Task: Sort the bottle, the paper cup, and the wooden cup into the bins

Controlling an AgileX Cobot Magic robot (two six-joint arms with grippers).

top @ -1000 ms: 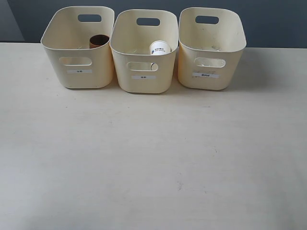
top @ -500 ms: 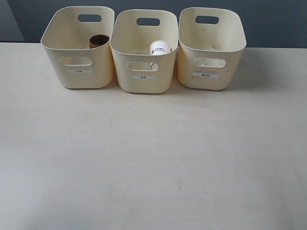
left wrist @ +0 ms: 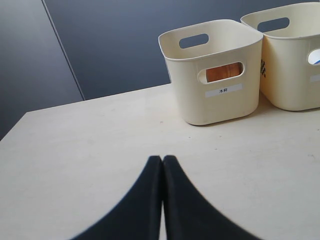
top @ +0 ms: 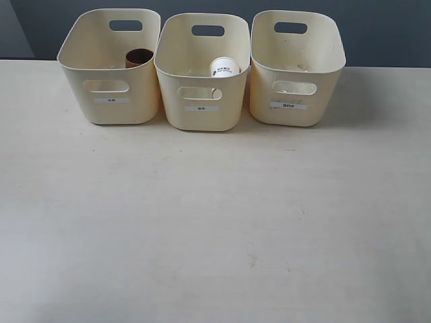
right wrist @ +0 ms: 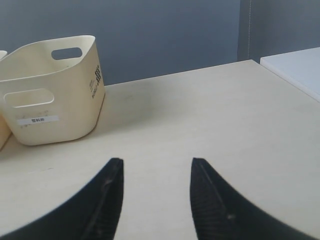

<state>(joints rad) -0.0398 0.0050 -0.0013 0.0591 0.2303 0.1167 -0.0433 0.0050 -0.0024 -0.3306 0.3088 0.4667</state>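
Observation:
Three cream bins stand in a row at the table's far edge. The brown wooden cup [top: 139, 56] sits inside the left bin [top: 111, 94]; it also shows through that bin's handle cutout [left wrist: 224, 73]. In the middle bin [top: 202, 101] lies the white paper cup [top: 224, 66]. The right bin [top: 294, 94] holds something pale seen through its cutout; the bottle cannot be made out clearly. My left gripper [left wrist: 162, 158] is shut with nothing in it, low over bare table. My right gripper [right wrist: 157, 162] is open and empty, away from the right bin [right wrist: 50, 95]. Neither gripper appears in the exterior view.
A dark blue-grey wall stands behind the bins. A white surface [right wrist: 295, 67] adjoins the table's edge in the right wrist view.

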